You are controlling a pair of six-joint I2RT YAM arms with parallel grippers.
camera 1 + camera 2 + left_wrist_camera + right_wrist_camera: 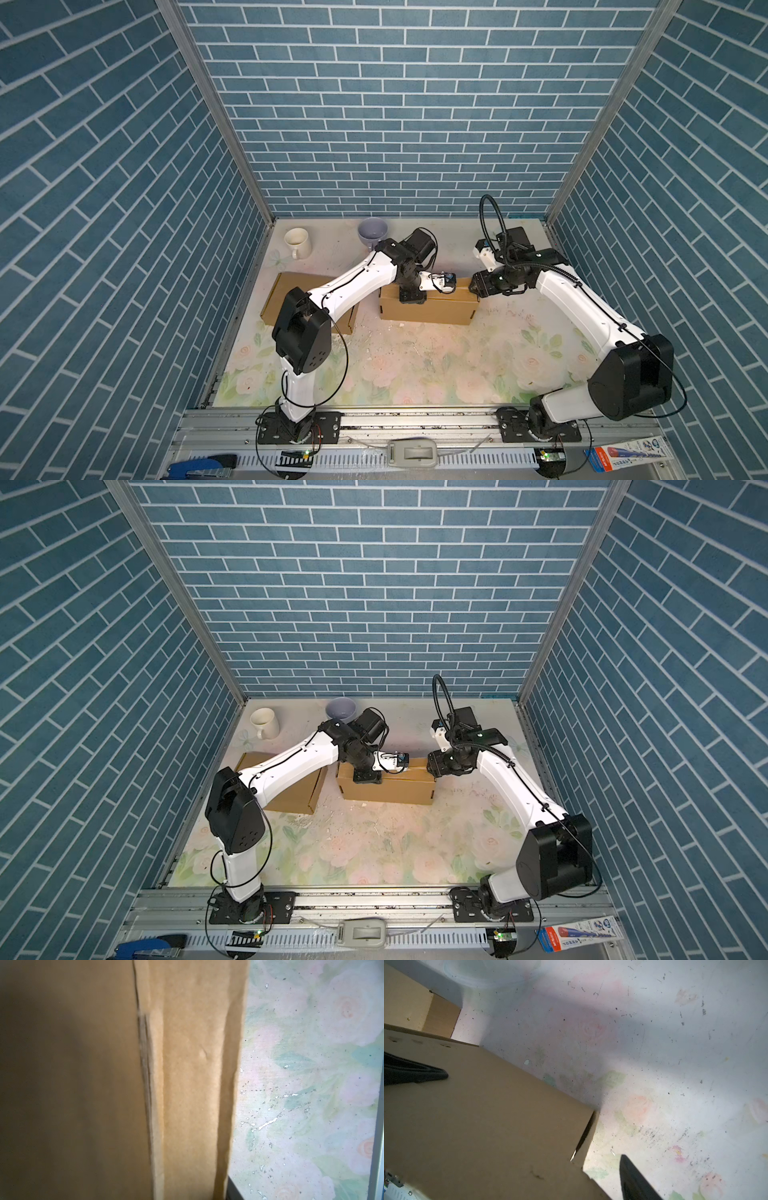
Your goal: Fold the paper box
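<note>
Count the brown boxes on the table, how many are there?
2. The middle box stands in the centre. The left box lies to its left, partly under the left arm, which might hide something more.

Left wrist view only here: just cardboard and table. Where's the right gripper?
Observer: The right gripper is at the box's right end, open, one finger over the lid.
Operator: Is the lid down?
Observer: Down, with a slit showing at that end's corner.
Operator: Anything else close by?
Observer: A second box lies left of it, partly under the left arm.
</note>
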